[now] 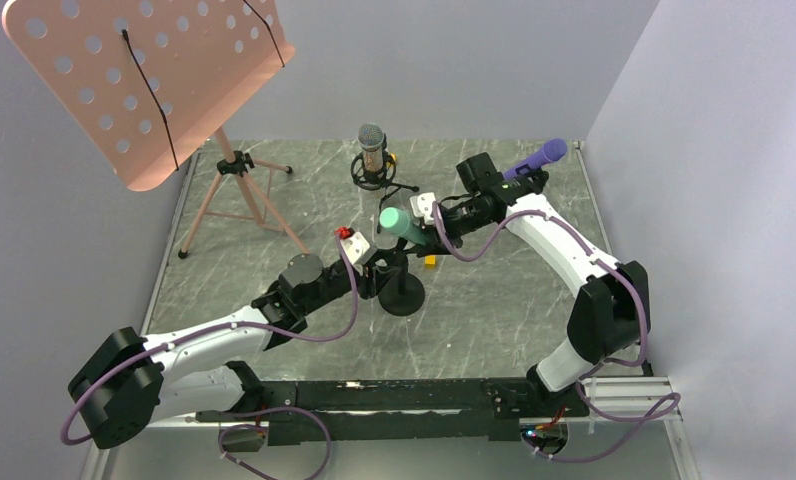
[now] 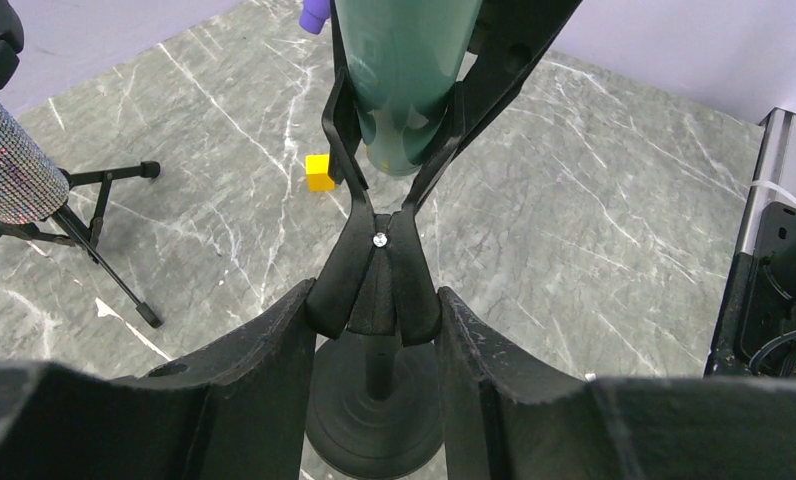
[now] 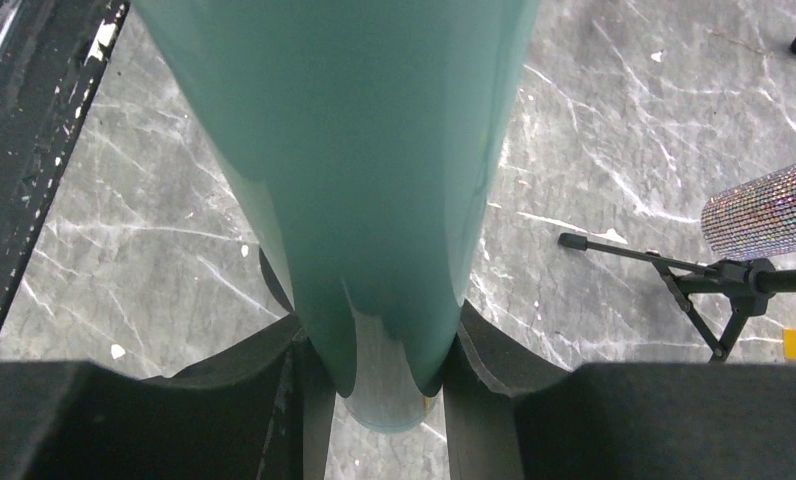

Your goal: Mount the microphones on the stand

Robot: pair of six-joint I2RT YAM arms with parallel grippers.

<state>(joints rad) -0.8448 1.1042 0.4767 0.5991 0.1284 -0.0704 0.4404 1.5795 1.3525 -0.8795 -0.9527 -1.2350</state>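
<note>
- At the back left, behind the left arm, a pink perforated music stand (image 1: 144,80) rises on a tripod, well apart from the work.
- The left fingers (image 1: 379,268) are clamped on the neck of a black stand (image 1: 402,297). In the left wrist view, one finger presses each side of the stem.
- Just above the left fingers, the stand's forked clip (image 2: 376,260) spreads its two prongs around the lower end of the green microphone (image 1: 402,224).
- The green microphone slants up from the clip towards the right fingers (image 1: 429,232), which are clamped on its body, one finger on each side.
- A small yellow cube (image 2: 320,172) lies on the desk (image 1: 494,300), just beyond the clip.
- Beyond both sets of fingers, the glittery silver microphone (image 1: 372,140) already sits upright in its own small tripod (image 1: 374,178).
- The purple microphone (image 1: 536,157) lies behind the right fingers, close to that arm's wrist. Whether it rests on the desk or in a holder cannot be told.
- Step in hand, as a judgement: the green microphone is being seated in the clip while the left fingers brace the stand.
- The next move likely calls for the right fingers to push the body fully between the prongs. They can then part and back away, with the left fingers holding the stand firm so it does not tip.
- After that, the purple microphone seems to be the one left to attach.
</note>
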